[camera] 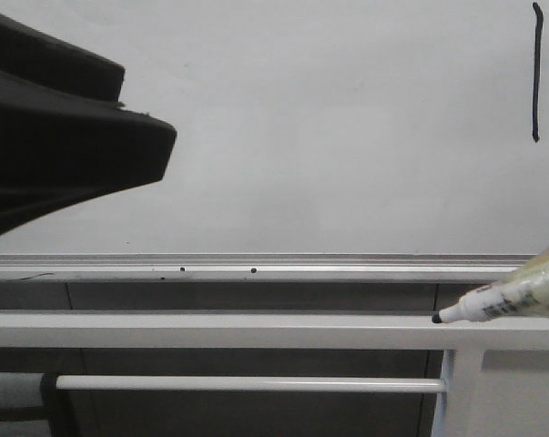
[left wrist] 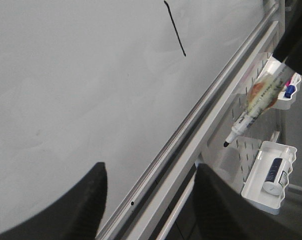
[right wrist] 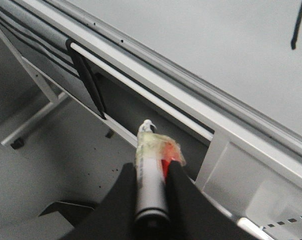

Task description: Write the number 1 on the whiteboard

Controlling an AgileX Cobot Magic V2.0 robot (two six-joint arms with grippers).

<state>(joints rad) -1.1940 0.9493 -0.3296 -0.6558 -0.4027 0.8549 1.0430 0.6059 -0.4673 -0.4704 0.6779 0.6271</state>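
Observation:
The whiteboard [camera: 329, 137] fills the front view, with a silver edge rail [camera: 256, 267] bearing two dark dots. The number 1 [camera: 535, 73] is a thin black vertical stroke at its far right; it also shows in the left wrist view [left wrist: 175, 28] and the right wrist view [right wrist: 297, 27]. My right gripper [right wrist: 153, 172] is shut on the white marker pen [right wrist: 149, 180], whose black tip [camera: 437, 319] hangs below the rail, off the board. My left gripper [left wrist: 151, 172] is open and empty, well short of the board, above the rail at the left [camera: 65, 137].
White horizontal metal bars [camera: 247, 330] run below the rail, with a thinner bar [camera: 247, 384] lower down. A pegboard holds white trays [left wrist: 268, 175] with markers [left wrist: 291, 90] at the right. A stand leg with a castor [right wrist: 18, 142] is on the floor.

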